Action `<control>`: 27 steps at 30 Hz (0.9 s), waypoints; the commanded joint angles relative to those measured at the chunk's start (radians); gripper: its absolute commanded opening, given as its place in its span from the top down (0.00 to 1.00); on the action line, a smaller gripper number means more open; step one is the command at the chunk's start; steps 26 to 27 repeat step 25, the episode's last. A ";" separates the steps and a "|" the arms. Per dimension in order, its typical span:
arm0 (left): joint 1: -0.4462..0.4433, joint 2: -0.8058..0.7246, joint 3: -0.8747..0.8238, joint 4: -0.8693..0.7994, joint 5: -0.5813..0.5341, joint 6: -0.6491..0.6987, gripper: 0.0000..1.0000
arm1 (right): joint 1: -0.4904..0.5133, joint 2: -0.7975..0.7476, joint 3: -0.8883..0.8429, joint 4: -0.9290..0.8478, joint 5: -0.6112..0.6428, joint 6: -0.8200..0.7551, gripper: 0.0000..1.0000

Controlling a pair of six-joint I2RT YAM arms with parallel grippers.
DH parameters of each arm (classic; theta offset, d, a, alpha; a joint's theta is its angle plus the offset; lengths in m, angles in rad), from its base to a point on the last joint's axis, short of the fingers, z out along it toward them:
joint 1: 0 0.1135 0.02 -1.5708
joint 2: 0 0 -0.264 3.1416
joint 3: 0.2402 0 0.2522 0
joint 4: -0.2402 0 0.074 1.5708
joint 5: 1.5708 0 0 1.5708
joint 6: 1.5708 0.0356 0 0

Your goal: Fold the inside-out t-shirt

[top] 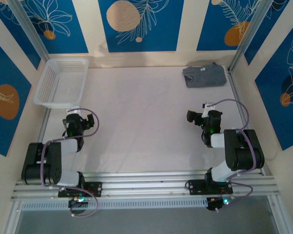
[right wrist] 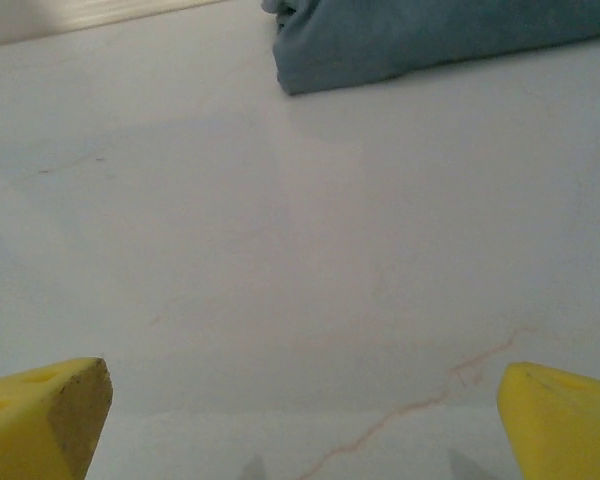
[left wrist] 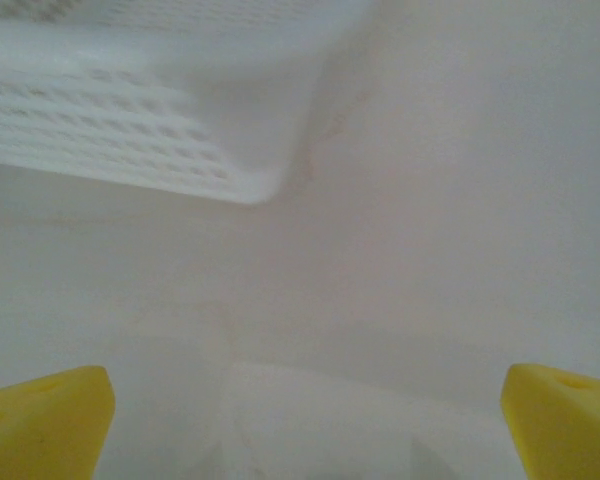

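Note:
The inside-out t-shirt [top: 204,75] lies as a small folded slate-grey bundle at the back right corner of the white table, a pale tag showing on top. In the right wrist view the t-shirt [right wrist: 430,40] sits far ahead at the upper edge. My right gripper [top: 198,116] rests well short of it, near its base; seen from the wrist, the right gripper [right wrist: 305,415] is open, its yellow fingertips [right wrist: 50,405] wide apart over bare table. My left gripper [top: 83,118] sits just in front of the basket. From its wrist, the left gripper [left wrist: 305,420] is open and holds nothing.
A white perforated basket [top: 61,83] stands at the back left, and the basket [left wrist: 130,120] looms close ahead in the left wrist view. Metal frame posts [top: 244,44] and patterned walls bound the table on three sides.

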 commanded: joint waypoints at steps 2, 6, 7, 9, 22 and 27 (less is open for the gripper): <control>-0.062 0.077 0.171 -0.072 0.103 0.096 0.01 | 0.015 -0.005 0.023 0.049 -0.001 -0.025 0.01; -0.090 0.080 0.097 0.044 0.151 0.144 0.01 | 0.036 -0.001 0.036 0.028 0.008 -0.052 0.01; -0.067 0.115 0.017 0.239 0.166 0.116 0.01 | 0.032 -0.001 0.035 0.027 -0.006 -0.049 0.01; -0.038 0.095 0.022 0.194 0.197 0.093 0.01 | 0.027 -0.001 0.037 0.026 -0.015 -0.049 0.01; -0.077 0.104 0.043 0.173 0.187 0.144 0.01 | 0.024 0.003 0.047 0.010 -0.022 -0.048 0.01; -0.076 0.103 0.043 0.170 0.187 0.144 0.01 | 0.037 -0.004 0.021 0.051 0.018 -0.049 0.01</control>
